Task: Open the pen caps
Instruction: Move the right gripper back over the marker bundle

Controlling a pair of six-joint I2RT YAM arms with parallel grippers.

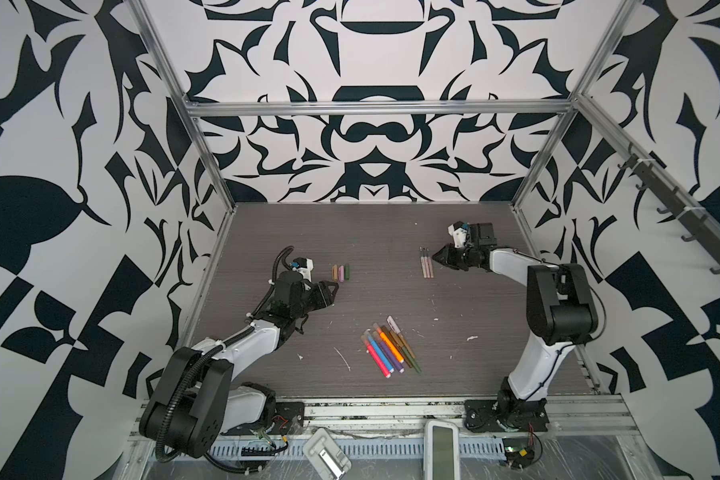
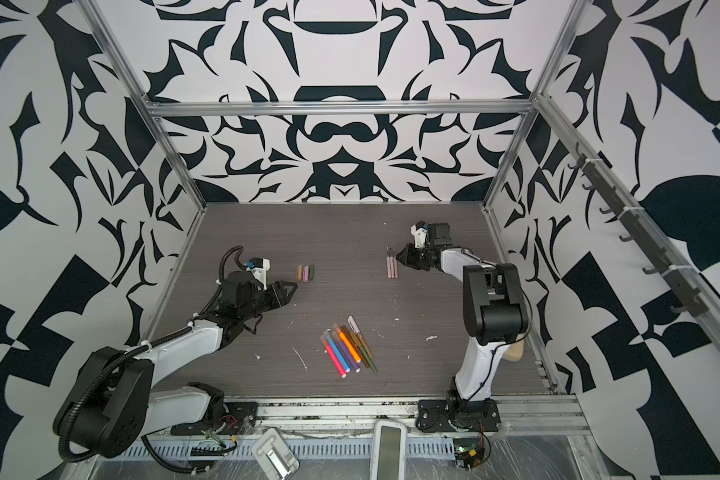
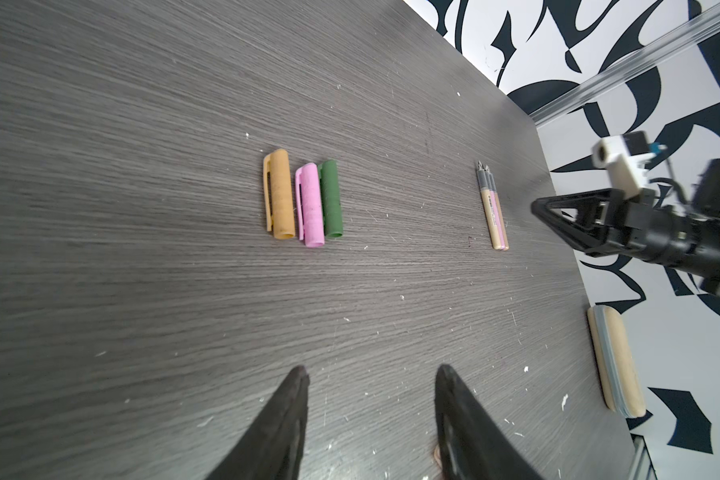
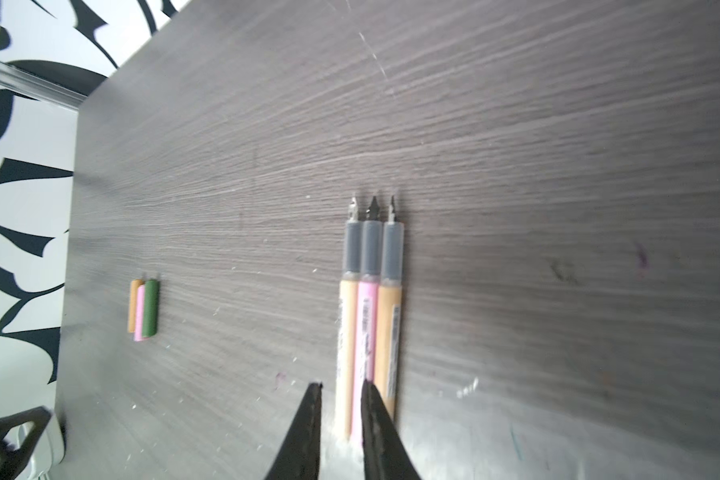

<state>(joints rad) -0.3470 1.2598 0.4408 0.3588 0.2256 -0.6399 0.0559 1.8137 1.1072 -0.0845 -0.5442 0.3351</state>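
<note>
Three loose pen caps lie side by side left of the table's centre: tan (image 3: pixel 279 193), pink (image 3: pixel 310 203) and dark green (image 3: pixel 331 199); both top views show the row (image 1: pixel 341 273) (image 2: pixel 305 273). My left gripper (image 3: pixel 371 370) (image 1: pixel 334 291) hovers just short of them, open and empty. Three uncapped pens (image 4: pixel 368 299) (image 1: pixel 426 266), two tan and one pink, lie parallel with nibs pointing to the back. My right gripper (image 4: pixel 341 384) (image 1: pixel 434 257) is just to the right of them, its jaws a little apart, gripping nothing. Several capped pens (image 1: pixel 391 347) (image 2: pixel 350 347) lie bunched near the front.
A tan and blue pad (image 3: pixel 616 361) (image 2: pixel 516 351) sits at the table's right edge behind the right arm. Two white devices (image 1: pixel 441 451) (image 1: pixel 325 457) rest on the front rail. Aluminium frame posts and patterned walls enclose the table (image 1: pixel 371 232).
</note>
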